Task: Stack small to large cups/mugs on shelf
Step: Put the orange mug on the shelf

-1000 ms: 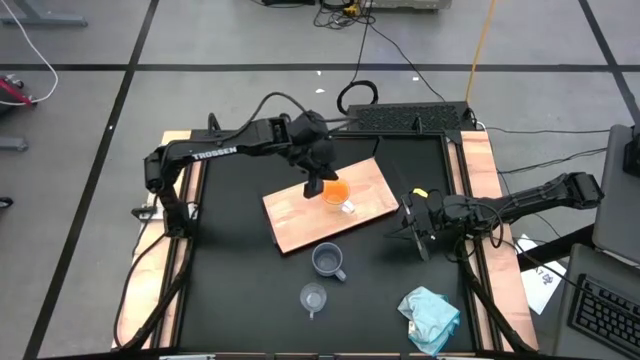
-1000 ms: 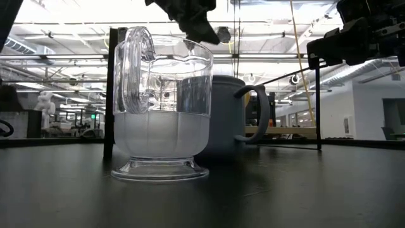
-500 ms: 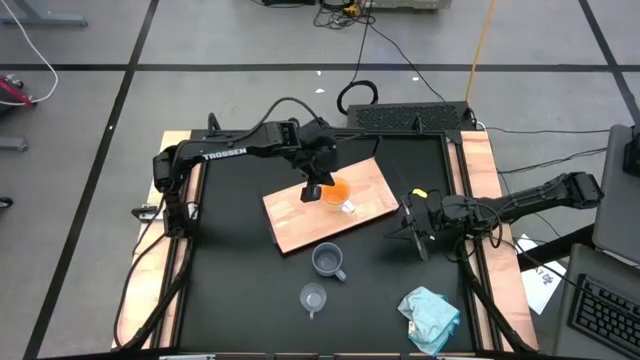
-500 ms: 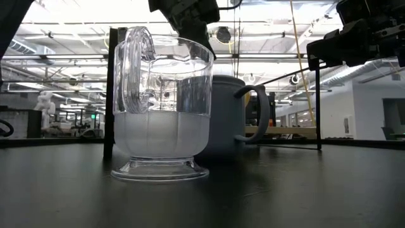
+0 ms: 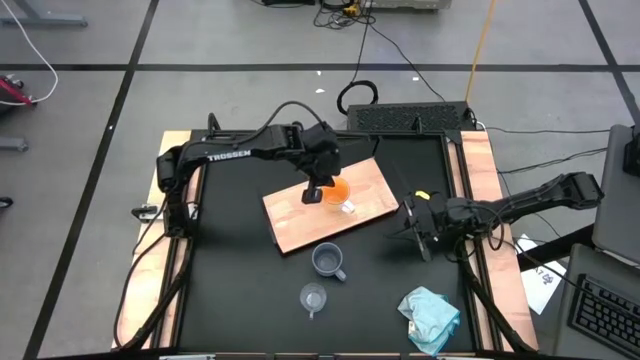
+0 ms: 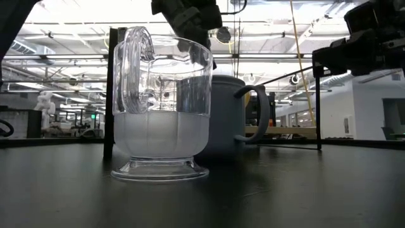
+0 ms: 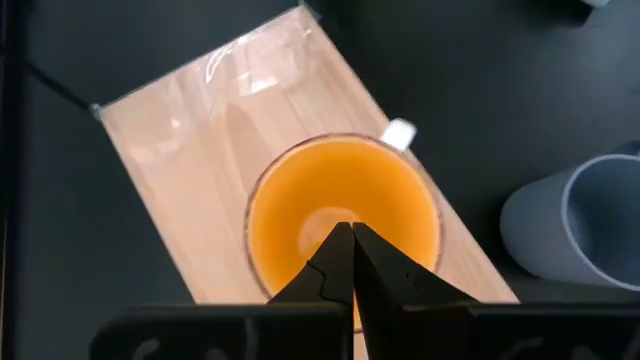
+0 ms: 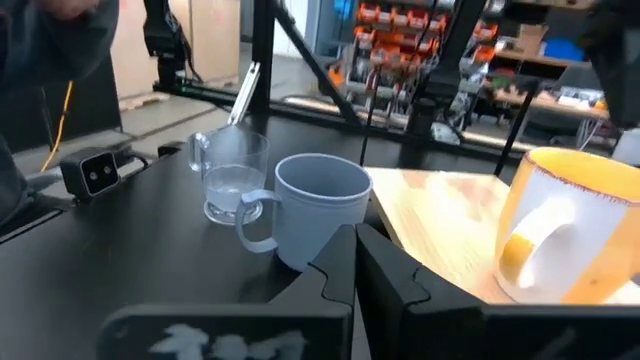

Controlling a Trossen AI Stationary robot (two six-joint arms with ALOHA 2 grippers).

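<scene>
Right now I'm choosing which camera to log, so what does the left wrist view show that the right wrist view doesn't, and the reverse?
Only the left wrist view looks down into the orange mug, showing its empty inside, with the left tool shut above the opening. Only the right wrist view shows the clear glass cup, the orange mug's white outer wall, and the room beyond the table, seen past the shut right tool. Both show the orange mug standing on the light-wood shelf and the blue-grey mug on the black tabletop beside it.
</scene>
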